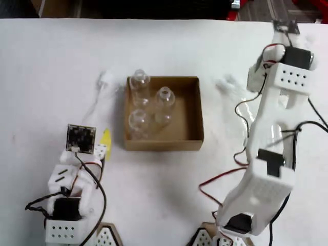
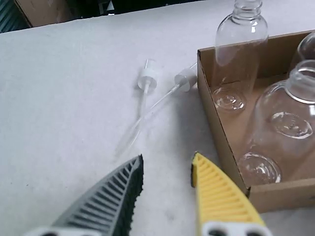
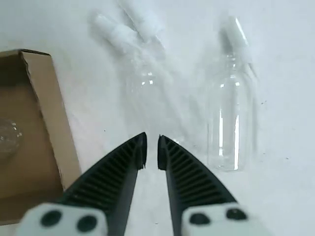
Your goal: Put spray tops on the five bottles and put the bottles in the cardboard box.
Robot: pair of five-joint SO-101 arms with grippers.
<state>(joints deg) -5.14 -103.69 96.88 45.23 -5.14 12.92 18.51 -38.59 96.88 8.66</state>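
The cardboard box (image 1: pixel 195 110) lies mid-table with three clear bottles (image 1: pixel 139 84) standing in it, all without tops. In the left wrist view the same bottles (image 2: pixel 241 44) rise inside the box (image 2: pixel 216 128). Two white spray tops (image 2: pixel 147 78) with thin tubes lie on the table just left of the box. My left gripper (image 2: pixel 167 172) hovers open and empty short of them, its yellow finger (image 1: pixel 105 138) near the box's left wall. My right gripper (image 3: pixel 151 147) is shut and empty, pointing at two clear bottles lying on the table: one (image 3: pixel 231 113) with a loose spray top by its neck, one (image 3: pixel 147 83) faint.
More white spray tops (image 3: pixel 123 29) lie beyond the lying bottles, right of the box (image 3: pixel 49 108). The right arm (image 1: pixel 271 154) stretches along the table's right side, red and black cables trailing. Bare white table lies in front of the box and at far left.
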